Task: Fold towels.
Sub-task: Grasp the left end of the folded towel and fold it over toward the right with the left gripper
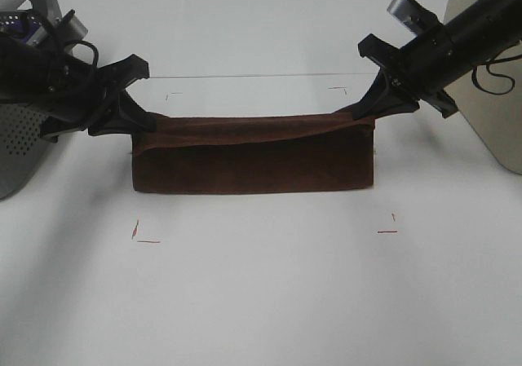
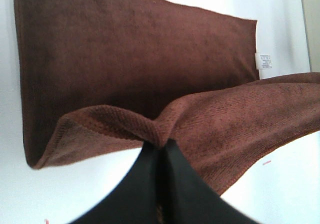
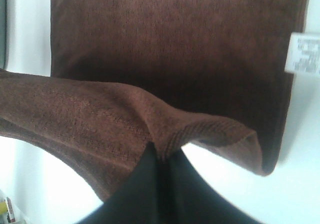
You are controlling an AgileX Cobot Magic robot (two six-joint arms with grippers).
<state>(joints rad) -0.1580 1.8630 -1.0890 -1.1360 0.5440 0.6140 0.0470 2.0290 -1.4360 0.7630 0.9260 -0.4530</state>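
While draped onto bench (image 1: 261, 301), towel (image 1: 253, 160) hangs lifted by top edge; left claw (image 2: 161, 145), right claw (image 3: 161, 156) each pinch one corner.

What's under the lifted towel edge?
The towel's lower layer, with its white tag, flat on the table. Left claw and right claw pinch the raised edge. Anything beneath that layer is hidden.

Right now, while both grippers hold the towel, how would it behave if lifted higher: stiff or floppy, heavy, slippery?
Probably floppy: the towel hangs from the left gripper and right gripper and drapes onto the table. Likely light, since two corner pinches carry its edge. The fuzzy weave probably resists slipping.
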